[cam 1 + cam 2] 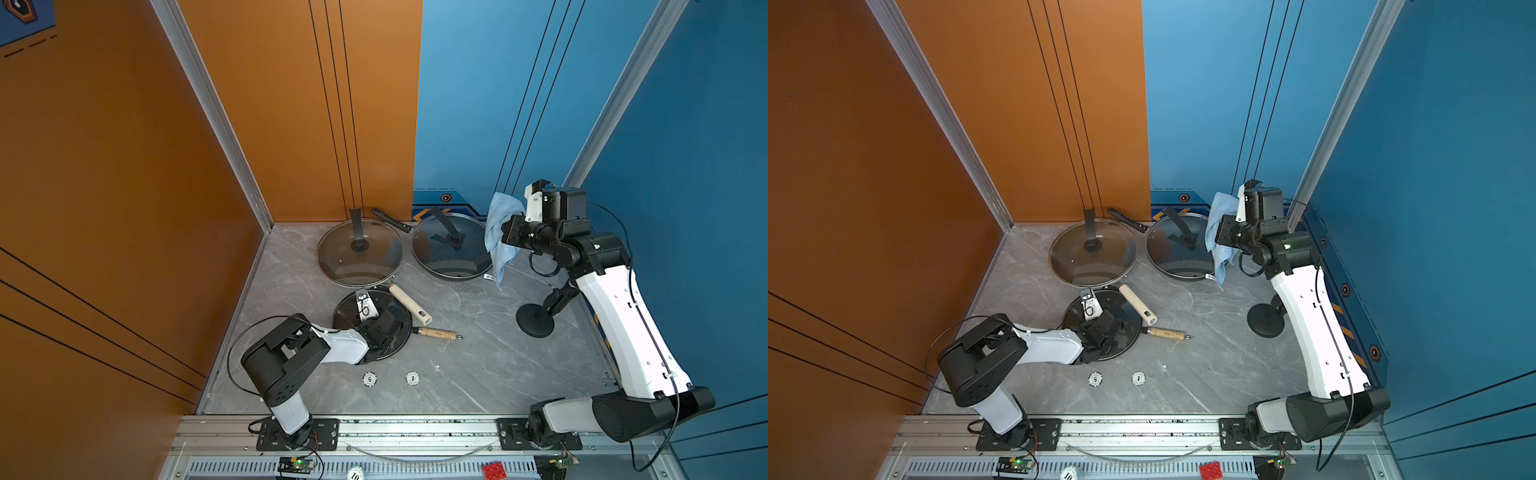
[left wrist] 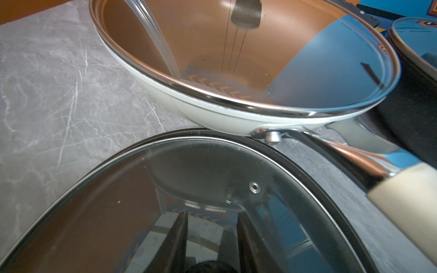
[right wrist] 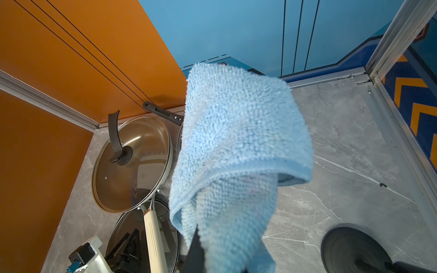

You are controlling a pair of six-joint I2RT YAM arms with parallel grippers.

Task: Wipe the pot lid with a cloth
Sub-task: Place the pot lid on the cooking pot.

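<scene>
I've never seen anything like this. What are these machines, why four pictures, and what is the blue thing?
These are two robot arms mounted at a table's edge. Two pictures look down from above; the other two come from a camera on each wrist. On the table stand three pans with glass lids, a black stand and two discs. The right claw holds up a blue cloth. The left claw hangs over the nearest lid, fingers astride its knob; whether it grips is unclear.

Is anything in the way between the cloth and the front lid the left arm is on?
Yes: the cream pan handle lies beside the front lid on the side facing the cloth, and the left gripper sits over the lid's middle.
</scene>
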